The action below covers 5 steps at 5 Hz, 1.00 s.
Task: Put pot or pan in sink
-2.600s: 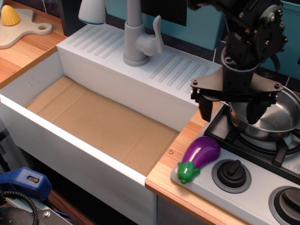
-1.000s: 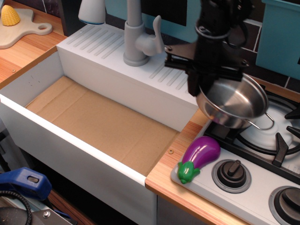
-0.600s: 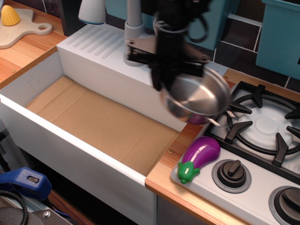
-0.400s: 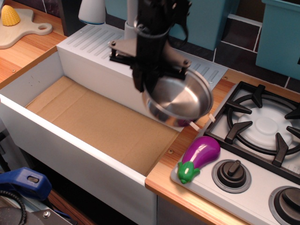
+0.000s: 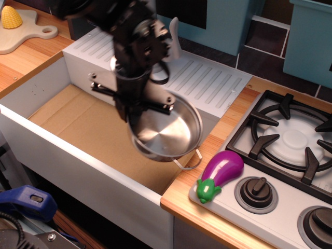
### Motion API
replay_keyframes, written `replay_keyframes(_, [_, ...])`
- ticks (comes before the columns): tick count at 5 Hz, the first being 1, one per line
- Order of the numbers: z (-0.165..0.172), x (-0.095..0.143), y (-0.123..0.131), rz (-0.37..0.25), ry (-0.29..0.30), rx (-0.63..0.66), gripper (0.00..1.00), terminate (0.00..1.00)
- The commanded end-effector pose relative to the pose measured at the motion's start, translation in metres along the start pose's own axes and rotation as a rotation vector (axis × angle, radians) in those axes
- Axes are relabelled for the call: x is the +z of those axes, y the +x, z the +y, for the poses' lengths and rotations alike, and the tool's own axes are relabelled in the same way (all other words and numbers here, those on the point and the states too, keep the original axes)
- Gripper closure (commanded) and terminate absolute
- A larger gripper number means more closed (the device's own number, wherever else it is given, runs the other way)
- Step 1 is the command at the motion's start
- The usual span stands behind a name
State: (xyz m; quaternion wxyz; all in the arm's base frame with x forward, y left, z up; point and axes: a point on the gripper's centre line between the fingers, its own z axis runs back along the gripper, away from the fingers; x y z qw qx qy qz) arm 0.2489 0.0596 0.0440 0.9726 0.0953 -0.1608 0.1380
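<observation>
The shiny steel pot (image 5: pixel 167 130) hangs tilted over the right part of the sink (image 5: pixel 78 150), above its brown cardboard bottom. A thin wire loop handle sticks out at its lower right, near the sink's right edge. My gripper (image 5: pixel 139 106) is shut on the pot's upper left rim and holds it in the air. The black arm hides the faucet's base behind it.
A purple eggplant toy (image 5: pixel 220 174) lies on the stove's front left corner. The black-grated stove (image 5: pixel 287 140) with knobs (image 5: pixel 256 193) is at the right. A cutting board with a corn toy (image 5: pixel 11 17) sits at the far left.
My gripper lifted the pot off the stove burner, carried it left past the ribbed ledge and lowered it over the sink.
</observation>
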Motion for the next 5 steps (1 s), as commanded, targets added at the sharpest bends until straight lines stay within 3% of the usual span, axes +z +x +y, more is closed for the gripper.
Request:
replay_keyframes(1, [0.017, -0.007, 0.015, -0.061, -0.027, -0.025, 1.00, 0.00])
replay_keyframes(4, [0.019, -0.056, 0.027, -0.061, -0.122, -0.062, 1.00, 0.00])
replay_keyframes(5, [0.017, -0.078, 0.028, -0.073, -0.156, -0.080, 1.00, 1.00])
